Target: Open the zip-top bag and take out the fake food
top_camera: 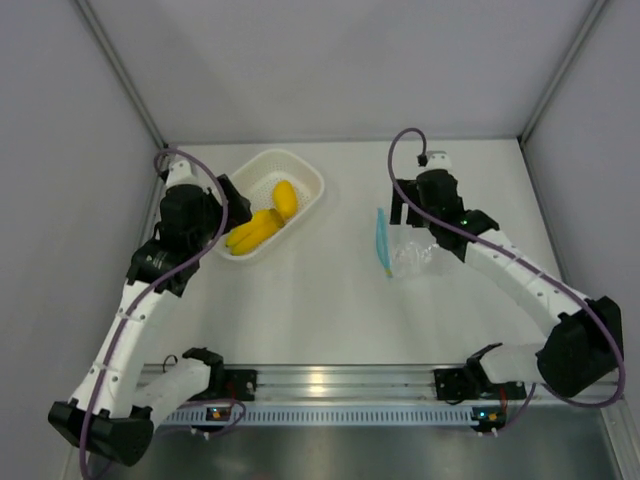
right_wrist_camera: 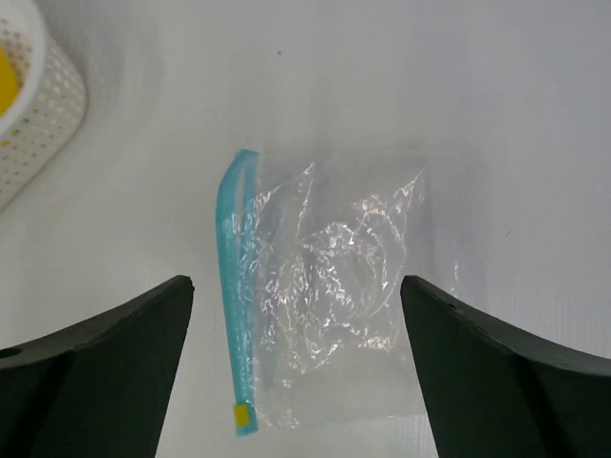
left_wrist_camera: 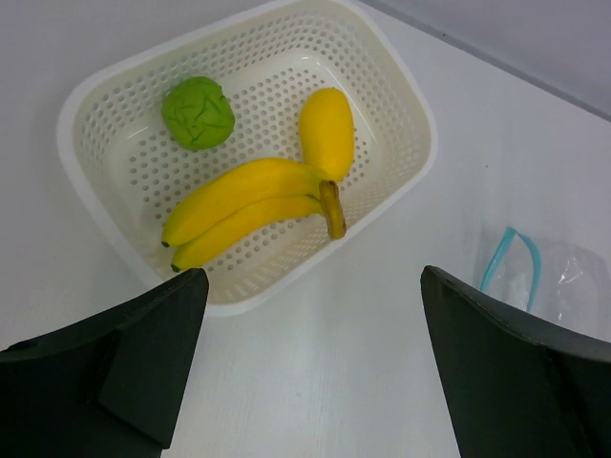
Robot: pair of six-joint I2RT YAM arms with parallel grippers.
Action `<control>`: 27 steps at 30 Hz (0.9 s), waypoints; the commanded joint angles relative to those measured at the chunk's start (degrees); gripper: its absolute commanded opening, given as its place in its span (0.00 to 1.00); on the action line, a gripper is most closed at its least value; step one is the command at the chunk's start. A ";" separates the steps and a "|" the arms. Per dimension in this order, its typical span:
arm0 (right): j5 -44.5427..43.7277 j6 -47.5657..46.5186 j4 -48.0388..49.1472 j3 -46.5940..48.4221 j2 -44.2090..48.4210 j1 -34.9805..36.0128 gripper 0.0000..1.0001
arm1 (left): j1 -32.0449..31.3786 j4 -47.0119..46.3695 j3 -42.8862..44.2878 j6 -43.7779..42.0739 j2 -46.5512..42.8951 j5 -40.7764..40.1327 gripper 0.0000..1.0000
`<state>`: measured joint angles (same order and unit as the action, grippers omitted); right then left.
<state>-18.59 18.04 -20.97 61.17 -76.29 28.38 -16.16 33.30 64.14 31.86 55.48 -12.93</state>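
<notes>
**Status:** task appears complete, or very nearly.

**Bag:** The zip-top bag (right_wrist_camera: 329,286) lies flat on the desk (top_camera: 330,320), right side, below the right gripper (right_wrist_camera: 296,281). It reads as empty: only crinkled clear film shows, no coloured item inside. Its light blue zip strip (right_wrist_camera: 232,305) runs along the edge facing the basket. In the left wrist view the two halves of the strip stand apart in a loop at one end, so the mouth is judged open, at least in part.

**Contents:** All three pcs of fake food sit in the white perforated basket (left_wrist_camera: 95,105), left side of desk, well apart from the bag.
- Banana bunch (left_wrist_camera: 243,205) lies across the middle.
- Yellow-orange oval fruit (left_wrist_camera: 326,129) touches the bunch's stem end.
- Green ball (left_wrist_camera: 198,113) sits toward a corner, apart from the other two.

**Jaws:**
- Left gripper (left_wrist_camera: 312,281) — wide apart, nothing between them, above the near rim of the basket.
- Right gripper — wide apart too, hovering well above the bag w/o pinching it. The tips are clear of the film.

**Remaining:** nothing of the removal step, as far as visible. Judged left to do: arms to clear away, no more.

**Caveat:** the right arm hides part of the bag in the top view, but the right wrist view shows the whole bag w/ no fruit in it.
</notes>
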 commanded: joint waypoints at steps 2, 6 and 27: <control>4.26 -0.29 0.41 3.34 10.09 0.45 0.94 | 0.25 4.67 -3.14 -5.48 -4.76 -0.52 0.99; 4.17 -2.31 -3.53 3.26 15.72 0.36 0.98 | 0.17 4.58 -6.04 -10.22 -10.99 -2.98 0.99; -9.71 -4.77 -17.61 -13.35 48.34 0.36 0.99 | 0.17 2.91 -20.02 -16.47 -31.57 -3.16 0.99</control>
<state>-25.02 14.04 -38.98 49.36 -29.36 28.38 -16.16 38.28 44.64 15.68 24.95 -16.12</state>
